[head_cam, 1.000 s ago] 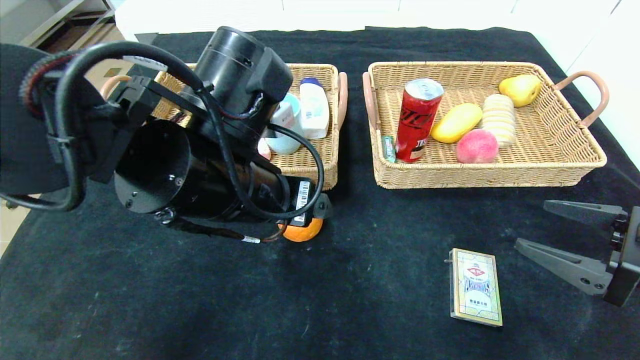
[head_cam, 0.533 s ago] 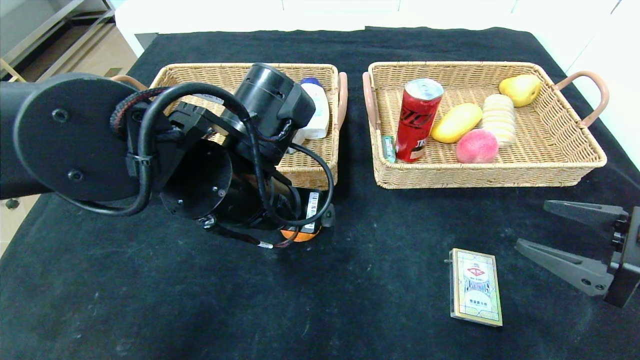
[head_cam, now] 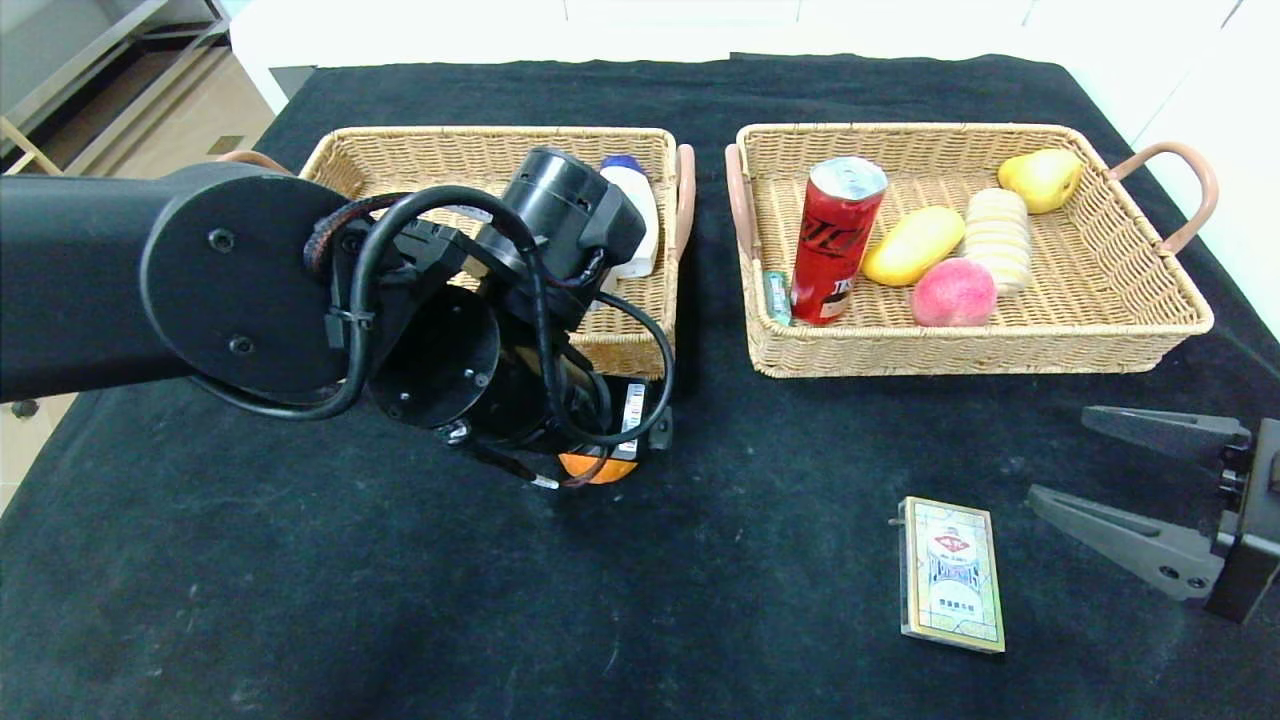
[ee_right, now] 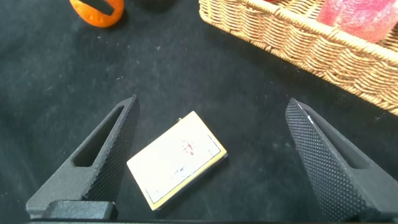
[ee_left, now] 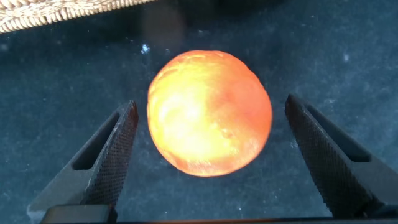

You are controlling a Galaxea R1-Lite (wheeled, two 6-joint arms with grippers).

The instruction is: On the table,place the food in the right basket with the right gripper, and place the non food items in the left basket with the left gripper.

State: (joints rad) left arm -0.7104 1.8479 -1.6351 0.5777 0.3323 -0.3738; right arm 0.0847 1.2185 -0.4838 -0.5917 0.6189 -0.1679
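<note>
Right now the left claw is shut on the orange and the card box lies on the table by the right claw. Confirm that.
Not quite: the left claw is open, straddling the orange without touching it, as the left wrist view shows. The card box does lie by the right claw.

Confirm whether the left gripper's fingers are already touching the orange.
No: in the left wrist view the left gripper stands open, dark cloth showing between each finger and the orange.

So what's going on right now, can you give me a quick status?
Left tool open, straddling the orange, no contact. Right tool open over the card box. Both items still on the table. Nothing in the way.
</note>
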